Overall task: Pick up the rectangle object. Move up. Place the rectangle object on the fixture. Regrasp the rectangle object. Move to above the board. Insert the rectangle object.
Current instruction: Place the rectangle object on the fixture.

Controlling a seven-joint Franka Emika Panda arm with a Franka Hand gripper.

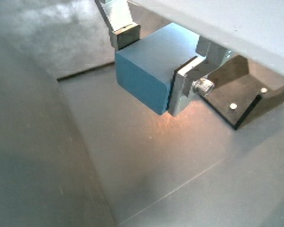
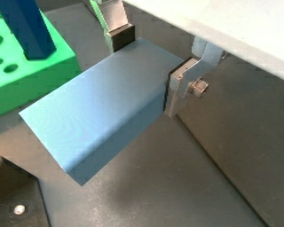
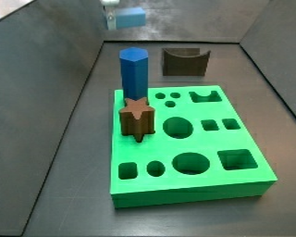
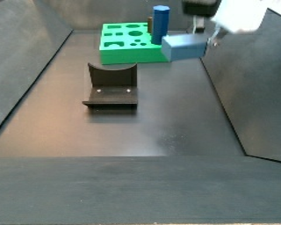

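I have the end effector (image 1: 156,64) up in the air, well off the floor, with its flat silver fingers (image 1: 184,87) clamped on the rectangle object (image 1: 152,74); in a wrist view the dark pads press its two opposite long faces (image 2: 103,111). The block is a plain, matte, pale blue-grey piece with flat faces and a square end. In both wrist views its long axis runs out from between the fingers, crosswise to the squeeze direction, and the free end sticks far out past the end effector (image 2: 147,58). In a side view the block (image 4: 184,47) lies roughly level, long axis horizontal, hanging in mid-air near the board (image 4: 130,43) and above and off to one side of the fixture (image 4: 111,86). The fixture is dark olive-brown and blocky with a curved notch in its top (image 3: 185,61), standing on the dark grey floor just beyond the board. The board (image 3: 194,157) is a thick, bright green slab cut with round, square and other holes; a tall blue hexagonal prism (image 3: 134,72) and a brown star-shaped peg (image 3: 138,118) stand in it. I can read no labels or writing anywhere.
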